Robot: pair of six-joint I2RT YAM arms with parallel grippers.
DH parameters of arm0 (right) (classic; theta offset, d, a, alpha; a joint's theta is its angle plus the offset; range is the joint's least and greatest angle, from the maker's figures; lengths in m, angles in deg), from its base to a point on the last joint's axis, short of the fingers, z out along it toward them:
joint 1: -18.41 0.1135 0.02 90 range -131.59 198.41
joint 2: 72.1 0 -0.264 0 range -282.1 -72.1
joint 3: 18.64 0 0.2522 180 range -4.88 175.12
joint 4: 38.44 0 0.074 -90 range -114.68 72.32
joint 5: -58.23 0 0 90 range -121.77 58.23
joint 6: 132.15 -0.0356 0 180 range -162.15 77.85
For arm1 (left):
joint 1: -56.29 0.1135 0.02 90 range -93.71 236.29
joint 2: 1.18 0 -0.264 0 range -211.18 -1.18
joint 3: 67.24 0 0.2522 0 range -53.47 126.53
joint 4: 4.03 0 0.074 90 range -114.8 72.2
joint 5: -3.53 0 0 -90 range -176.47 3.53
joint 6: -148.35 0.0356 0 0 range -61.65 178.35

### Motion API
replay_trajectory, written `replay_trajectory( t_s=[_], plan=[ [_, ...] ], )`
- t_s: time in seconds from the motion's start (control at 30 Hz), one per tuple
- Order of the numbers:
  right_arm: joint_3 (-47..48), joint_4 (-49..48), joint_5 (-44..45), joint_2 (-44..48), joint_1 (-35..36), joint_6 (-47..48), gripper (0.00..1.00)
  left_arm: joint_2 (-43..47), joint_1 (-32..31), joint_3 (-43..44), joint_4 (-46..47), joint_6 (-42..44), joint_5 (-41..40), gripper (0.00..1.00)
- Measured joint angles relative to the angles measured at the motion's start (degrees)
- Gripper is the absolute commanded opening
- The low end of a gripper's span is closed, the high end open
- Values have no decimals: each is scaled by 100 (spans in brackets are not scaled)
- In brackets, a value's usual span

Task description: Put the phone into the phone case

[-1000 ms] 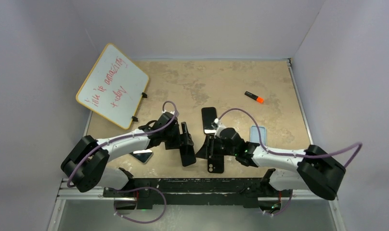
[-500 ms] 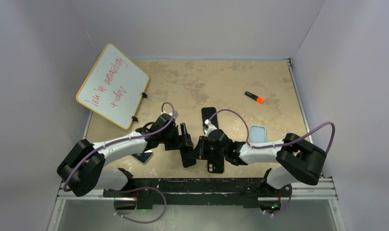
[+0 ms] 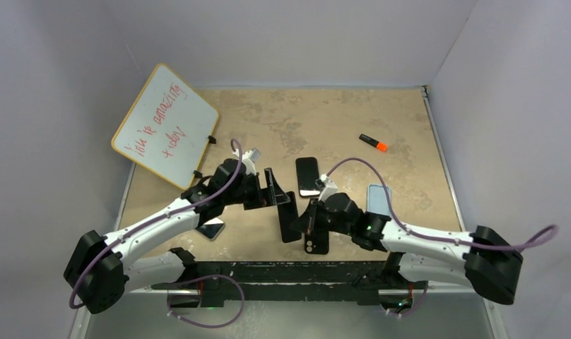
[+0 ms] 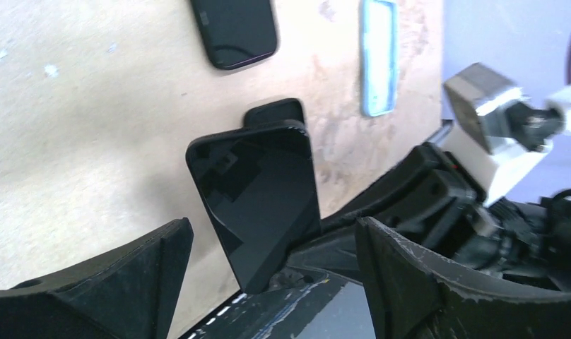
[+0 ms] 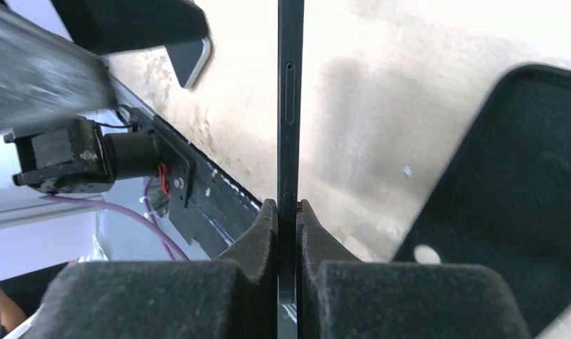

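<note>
so the right pincer (image 5: 288, 212) is clenched on the phone (image 5: 290, 106), pads pressed on its two flat faces near one end, so the right wrist camera only sees the thin side with the buttons. The black phone case (image 5: 523, 191) lies flat on the tabletop (image 3: 339, 116) just right of the phone, close to the near edge, camera hole at its near end. The left pincer (image 4: 272, 229) is released, fingers spread wide on either side of the phone's dark screen and not touching it. Farther back there's a second phone (image 3: 307, 176), a light blue case (image 3: 379, 199) to its right, an orange marker (image 3: 373, 143) far right and a whiteboard (image 3: 166, 127) with red writing far left
</note>
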State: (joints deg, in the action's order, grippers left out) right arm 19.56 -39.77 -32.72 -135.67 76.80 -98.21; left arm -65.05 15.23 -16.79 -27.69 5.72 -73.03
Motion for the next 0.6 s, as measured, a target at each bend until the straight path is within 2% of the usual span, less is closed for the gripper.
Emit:
replay_trajectory(
  t_s=[0.17,0.33,0.6],
  plan=[
    [-120,1228,179,1178,-2,-24,0,79,0,175,205,31,367,87],
    [-125,2312,435,2129,-2,-256,0,-9,-2,188,262,39,603,81],
    [-142,3759,638,2660,-2,-715,0,-713,-105,195,452,70,743,74]
  ],
)
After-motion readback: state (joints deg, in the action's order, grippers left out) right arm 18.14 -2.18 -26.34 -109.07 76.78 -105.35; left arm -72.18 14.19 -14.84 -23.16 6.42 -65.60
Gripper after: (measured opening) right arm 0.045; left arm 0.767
